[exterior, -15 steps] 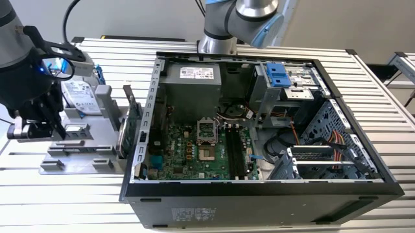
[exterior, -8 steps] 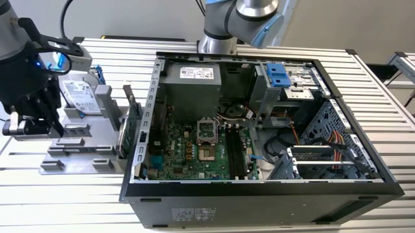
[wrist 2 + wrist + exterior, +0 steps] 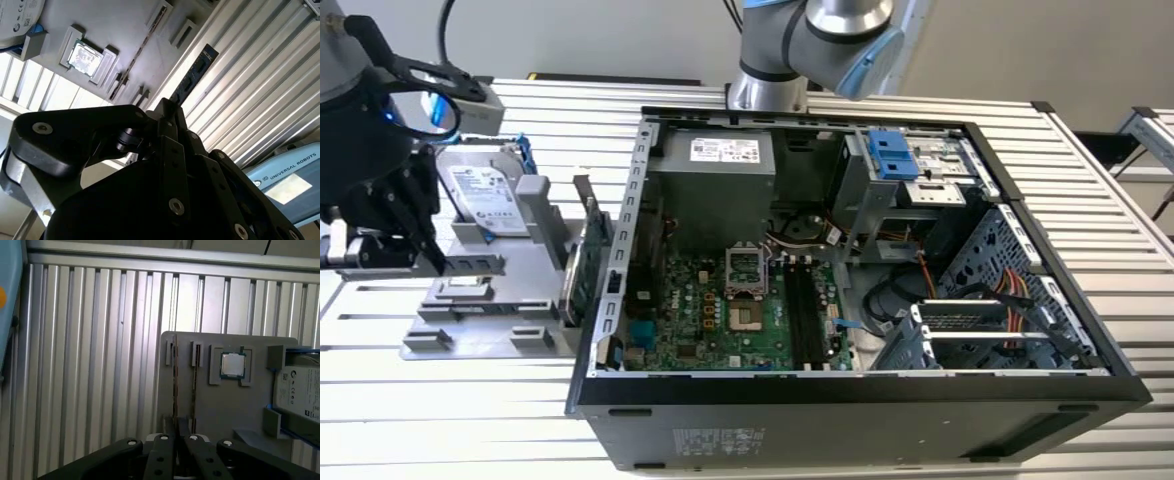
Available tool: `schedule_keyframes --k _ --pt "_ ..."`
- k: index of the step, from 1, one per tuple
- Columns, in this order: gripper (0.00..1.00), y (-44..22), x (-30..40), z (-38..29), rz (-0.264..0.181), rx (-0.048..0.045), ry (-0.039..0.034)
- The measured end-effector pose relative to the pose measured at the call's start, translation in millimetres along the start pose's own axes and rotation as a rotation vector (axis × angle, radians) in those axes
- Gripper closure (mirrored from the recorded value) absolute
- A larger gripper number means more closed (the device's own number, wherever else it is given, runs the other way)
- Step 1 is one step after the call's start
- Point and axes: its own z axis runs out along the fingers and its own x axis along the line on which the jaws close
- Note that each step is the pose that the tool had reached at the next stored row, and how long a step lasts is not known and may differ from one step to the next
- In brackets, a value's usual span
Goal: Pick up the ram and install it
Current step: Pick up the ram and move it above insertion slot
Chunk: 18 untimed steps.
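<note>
Your gripper (image 3: 176, 434) is clenched on the ram (image 3: 194, 75). In the second wrist view the dark stick juts from between the closed fingers, and a long stretch reaches past the fingertips with the slatted table (image 3: 90, 365) behind it. I judge that overhang to be your first worry: a knock at the free end would lever the ram askew in the pads or twist it out.

Just beyond is the grey holder (image 3: 210, 405), with narrow slots, a processor (image 3: 232, 365) in its pocket and the hard drive (image 3: 487, 195) propped at one side. The ram looks lifted clear of it. In the exterior view the gripper hangs over the holder's side away from the case (image 3: 854, 395), so a low pass could catch the ram's edge on a slot wall.

Between you and the case stands the green card (image 3: 594, 258), upright at the holder's edge, with the case's side wall right behind it. Both are raised edges across the direct line, and clipping either seems the likeliest fault.

Inside, the memory slots (image 3: 801, 310) lie beside the socket (image 3: 743, 290), with open room straight above them. The drive cage (image 3: 994, 255) and cables (image 3: 927, 275) crowd the exterior view's right, apart from the slots. A tilted ram would likely jam there rather than seat.
</note>
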Motion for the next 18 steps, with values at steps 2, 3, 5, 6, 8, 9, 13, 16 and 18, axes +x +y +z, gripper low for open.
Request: schedule_keyframes --k 2,3,5,6,8,9,13,16,18 --pt "1.00 0.1 0.0 -2.9 0.001 0.0000 -0.0001" --pt "1.00 0.1 0.0 -4.0 0.001 0.0002 -0.0003" --pt "1.00 0.1 0.1 -6.3 0.004 0.0002 -0.0013" --pt "1.00 0.2 0.1 -7.4 0.006 0.0001 -0.0016" --pt "1.00 0.3 0.1 -9.3 0.011 0.0001 -0.0021" --pt "1.00 0.3 0.1 -10.2 0.014 0.0001 -0.0025" --pt "1.00 0.4 0.1 -13.2 0.023 0.0002 -0.0045" --pt "1.00 0.5 0.1 -15.9 0.026 0.0003 -0.0048" --pt "1.00 0.6 0.1 -18.3 0.027 0.0001 -0.0047"
